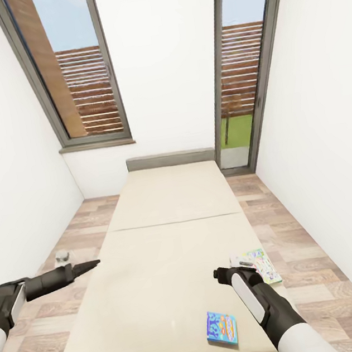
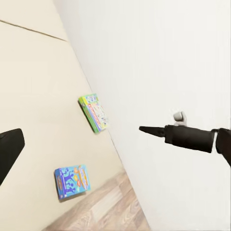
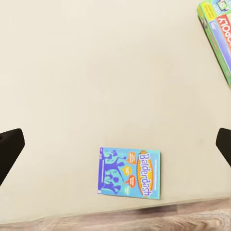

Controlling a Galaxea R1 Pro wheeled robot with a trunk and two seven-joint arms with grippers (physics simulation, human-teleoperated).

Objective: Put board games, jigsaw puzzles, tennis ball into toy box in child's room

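Two board games lie on the beige bed (image 1: 169, 244). The blue and orange one (image 1: 221, 327) (image 3: 129, 173) (image 2: 71, 181) rests flat near the foot edge. The pale, green-edged one (image 1: 263, 263) (image 3: 217, 33) (image 2: 95, 112) lies at the bed's right side, partly behind my right arm. My right gripper (image 1: 220, 274) (image 3: 115, 144) hovers open above the mattress between the two games, holding nothing. My left gripper (image 1: 89, 265) is open and empty beyond the bed's left side, over the floor. The table, toy box, jigsaw puzzles and tennis ball are out of view.
The bed runs down the middle of a narrow room, its grey headboard (image 1: 170, 158) against the far wall. Wood floor strips (image 1: 316, 245) flank it, with white walls close on both sides. A small grey camera (image 1: 62, 256) sits on my left arm. Tall windows stand behind.
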